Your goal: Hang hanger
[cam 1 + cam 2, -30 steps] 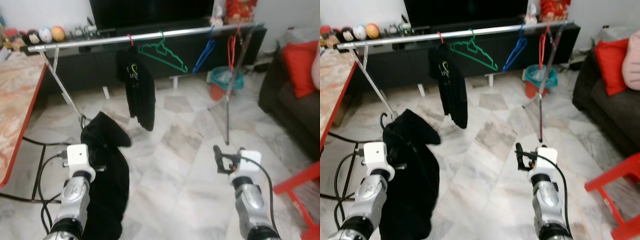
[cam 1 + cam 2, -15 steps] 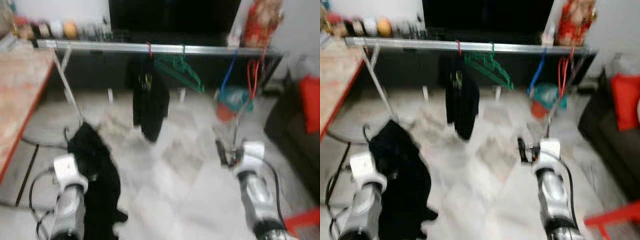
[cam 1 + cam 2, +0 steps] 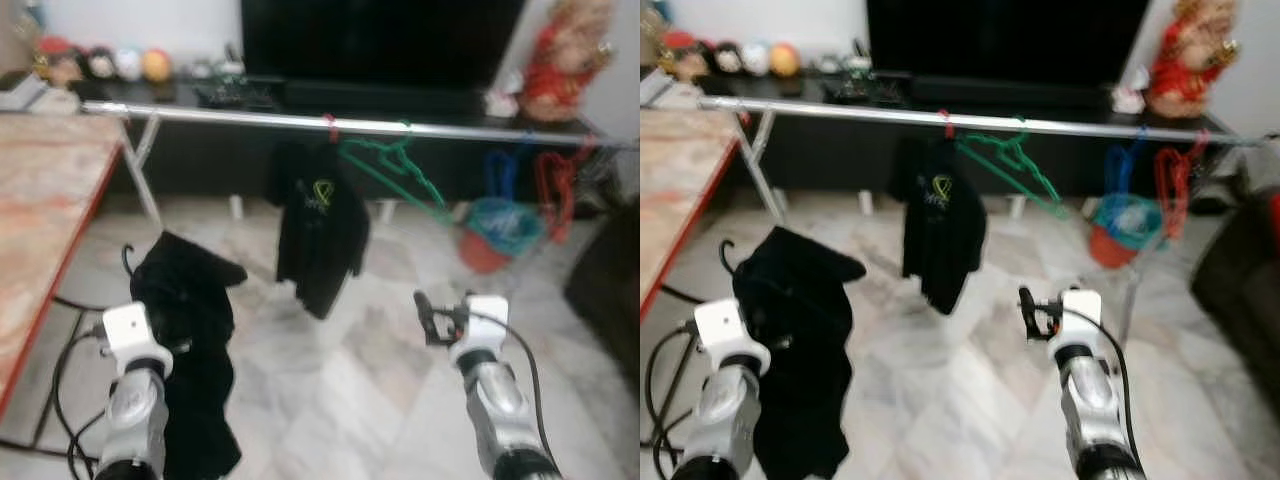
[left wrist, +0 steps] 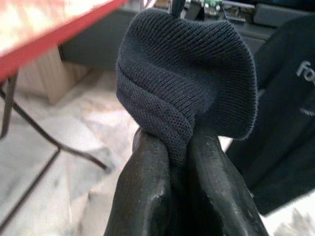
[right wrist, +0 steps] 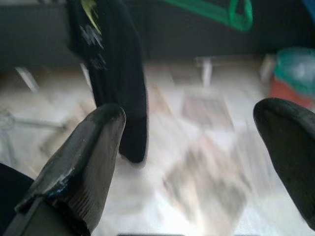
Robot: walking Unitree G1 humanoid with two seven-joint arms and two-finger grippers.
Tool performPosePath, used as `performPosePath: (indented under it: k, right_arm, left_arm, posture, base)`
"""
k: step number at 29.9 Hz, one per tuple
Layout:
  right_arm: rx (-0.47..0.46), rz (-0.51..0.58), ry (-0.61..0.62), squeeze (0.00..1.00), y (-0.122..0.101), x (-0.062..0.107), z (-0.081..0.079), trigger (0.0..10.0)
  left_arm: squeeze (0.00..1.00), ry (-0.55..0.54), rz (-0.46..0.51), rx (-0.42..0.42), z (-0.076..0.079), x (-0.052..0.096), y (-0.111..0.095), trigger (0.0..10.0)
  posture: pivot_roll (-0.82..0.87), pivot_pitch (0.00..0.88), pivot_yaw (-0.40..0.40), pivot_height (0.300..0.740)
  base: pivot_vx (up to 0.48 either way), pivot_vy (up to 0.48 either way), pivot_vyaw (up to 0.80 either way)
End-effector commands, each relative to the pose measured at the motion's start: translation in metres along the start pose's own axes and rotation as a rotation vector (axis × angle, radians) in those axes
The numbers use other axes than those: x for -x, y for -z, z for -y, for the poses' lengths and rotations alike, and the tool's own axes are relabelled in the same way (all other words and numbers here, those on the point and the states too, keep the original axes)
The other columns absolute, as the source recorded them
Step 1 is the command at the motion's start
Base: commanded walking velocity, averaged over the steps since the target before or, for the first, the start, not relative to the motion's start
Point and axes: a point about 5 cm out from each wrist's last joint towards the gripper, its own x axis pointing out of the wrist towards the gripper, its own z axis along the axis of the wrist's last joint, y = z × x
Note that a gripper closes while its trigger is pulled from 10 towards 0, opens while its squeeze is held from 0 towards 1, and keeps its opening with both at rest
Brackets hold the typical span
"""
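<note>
My left gripper (image 4: 179, 142) is shut on a fold of a black knitted garment (image 3: 190, 340), which hangs on a dark hanger whose hook (image 3: 127, 257) pokes up beside it. The garment drapes down in front of my left arm. Ahead runs a silver clothes rail (image 3: 420, 128). A black T-shirt (image 3: 320, 225) on a red hook, a green hanger (image 3: 395, 172), a blue hanger (image 3: 497, 170) and a red hanger (image 3: 553, 185) hang from it. My right gripper (image 3: 428, 318) is open and empty, held low on the right, short of the rail.
A marble-topped table with a red edge (image 3: 45, 200) stands at my left. Behind the rail are a dark TV unit (image 3: 380, 40) and a teal bin (image 3: 497, 225). The rack's slanted leg (image 3: 145, 170) rises at the left. Cables (image 3: 70, 350) loop from the grippers along my arms.
The whole picture has shifted and blurred, so the camera moved; the rail now lies more level and closer. Both grippers keep their states, the left still holding the garment.
</note>
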Motion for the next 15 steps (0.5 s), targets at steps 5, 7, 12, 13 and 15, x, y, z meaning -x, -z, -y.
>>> performPosePath:
  k: [5,7,12,13,15]
  right_arm:
    - [0.014,-0.428,0.174,0.00,0.069,0.037,0.026,10.0]
    - [-0.002,-0.576,0.157,0.00,0.094,0.055,0.020,10.0]
    - [0.028,-0.678,0.093,0.00,0.112,0.070,0.008,10.0]
    - [0.037,-0.708,0.082,0.00,0.119,0.076,0.005,10.0]
    - [0.021,-0.725,0.097,0.00,0.122,0.079,0.004,10.0]
  left_arm:
    - [0.00,0.039,0.019,-0.018,0.011,-0.003,-0.006,10.0]
    - [0.00,0.041,0.026,-0.018,0.012,-0.004,-0.007,10.0]
    - [0.00,0.051,0.045,-0.019,0.013,-0.005,-0.013,10.0]
    - [0.00,0.062,0.055,-0.022,0.013,-0.006,-0.017,10.0]
    - [0.00,0.096,0.060,-0.030,0.017,-0.006,-0.019,10.0]
  posture:
    - [-0.11,0.000,-0.024,0.740]
    - [-0.10,0.000,-0.024,0.740]
    - [-0.09,0.000,-0.024,0.740]
    - [-0.09,0.000,-0.025,0.740]
    - [-0.08,0.000,-0.026,0.740]
  base:
    - [0.436,0.000,0.00]
    - [0.437,0.000,0.00]
    - [0.439,0.000,0.00]
    - [0.442,0.000,0.00]
    - [0.441,0.000,0.00]
